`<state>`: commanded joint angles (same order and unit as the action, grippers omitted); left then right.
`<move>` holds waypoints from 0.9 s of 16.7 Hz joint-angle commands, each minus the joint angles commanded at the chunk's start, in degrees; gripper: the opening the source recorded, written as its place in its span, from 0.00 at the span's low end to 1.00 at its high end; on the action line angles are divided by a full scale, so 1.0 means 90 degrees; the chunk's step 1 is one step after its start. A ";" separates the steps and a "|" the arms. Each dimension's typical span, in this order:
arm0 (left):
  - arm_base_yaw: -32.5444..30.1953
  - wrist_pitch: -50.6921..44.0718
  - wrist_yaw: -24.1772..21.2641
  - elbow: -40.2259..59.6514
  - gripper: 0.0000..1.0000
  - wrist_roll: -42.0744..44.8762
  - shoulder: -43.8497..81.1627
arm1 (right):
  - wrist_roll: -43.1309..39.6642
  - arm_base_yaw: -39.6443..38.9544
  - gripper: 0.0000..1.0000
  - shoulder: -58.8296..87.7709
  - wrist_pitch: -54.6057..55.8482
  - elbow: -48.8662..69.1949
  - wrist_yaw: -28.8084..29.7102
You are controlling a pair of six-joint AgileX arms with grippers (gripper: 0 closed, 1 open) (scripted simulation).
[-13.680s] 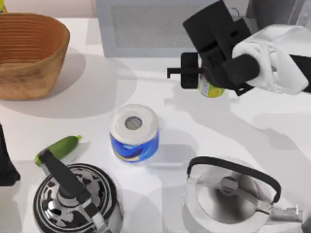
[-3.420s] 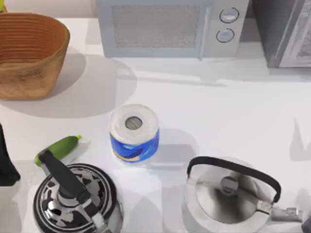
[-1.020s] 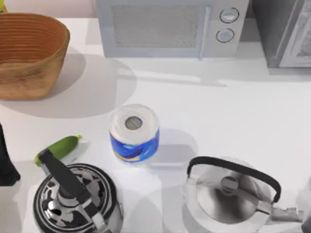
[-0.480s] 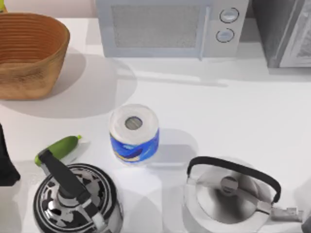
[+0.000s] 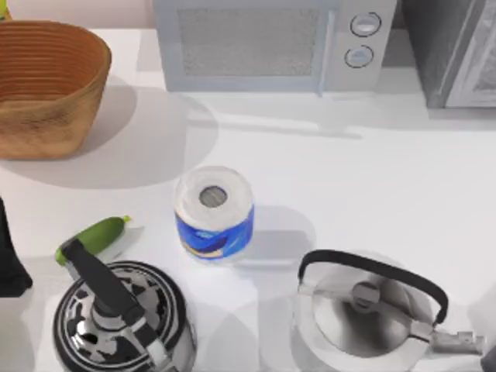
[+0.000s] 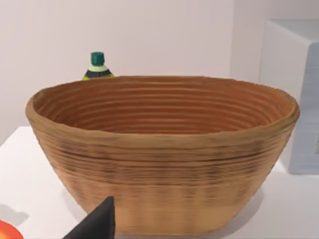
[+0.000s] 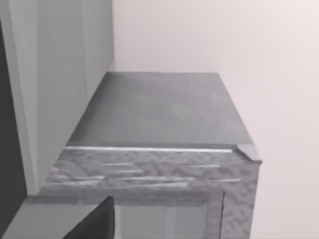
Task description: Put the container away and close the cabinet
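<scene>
Right gripper faces the grey cabinet, finger state unclear; a glancing push could leave the door ajar.

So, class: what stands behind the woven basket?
In the left wrist view, a bottle with a green cap pokes up behind the basket. Its neck and cap show; the basket's rim covers the rest of it.

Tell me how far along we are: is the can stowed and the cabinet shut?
Done, probably: the can the right gripper carried earlier is off the table, likely stowed, unconfirmed. In hand: the right gripper hangs by the grey cabinet's top. Left: closing the cabinet; its door looks ajar in the top view, though I can't be sure. The left gripper idles facing the basket.
</scene>
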<state>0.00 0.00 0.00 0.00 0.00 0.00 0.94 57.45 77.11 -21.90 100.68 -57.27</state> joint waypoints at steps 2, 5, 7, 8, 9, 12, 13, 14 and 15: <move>0.0000 0.0000 0.0000 0.0000 1.00 0.0000 0.0000 | -0.0047 -0.0439 1.00 -0.0007 -0.0001 0.0072 0.0474; 0.0000 0.0000 0.0000 0.0000 1.00 0.0000 0.0000 | -0.0088 -0.1430 1.00 0.0009 -0.0051 0.0154 0.1636; 0.0000 0.0000 0.0000 0.0000 1.00 0.0000 0.0000 | -0.0088 -0.2359 1.00 0.0029 -0.0112 0.0174 0.2613; 0.0000 0.0000 0.0000 0.0000 1.00 0.0000 0.0000 | -0.0082 -0.2892 1.00 0.0035 -0.0146 0.0174 0.3150; 0.0000 0.0000 0.0000 0.0000 1.00 0.0000 0.0000 | -0.0075 -0.3462 1.00 0.0038 -0.0179 0.0168 0.3712; 0.0000 0.0000 0.0000 0.0000 1.00 0.0000 0.0000 | -0.0054 -0.5309 1.00 0.0003 -0.0264 0.0114 0.5446; 0.0000 0.0000 0.0000 0.0000 1.00 0.0000 0.0000 | -0.0049 -0.5921 1.00 -0.0022 -0.0286 0.0084 0.6006; 0.0000 0.0000 0.0000 0.0000 1.00 0.0000 0.0000 | -0.0044 -0.6503 1.00 -0.0051 -0.0304 0.0052 0.6547; 0.0000 0.0000 0.0000 0.0000 1.00 0.0000 0.0000 | -0.0040 -0.7047 1.00 -0.0084 -0.0320 0.0018 0.7060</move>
<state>0.00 0.00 0.00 0.00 0.00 0.00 0.58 -5.98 76.36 -24.78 100.84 6.27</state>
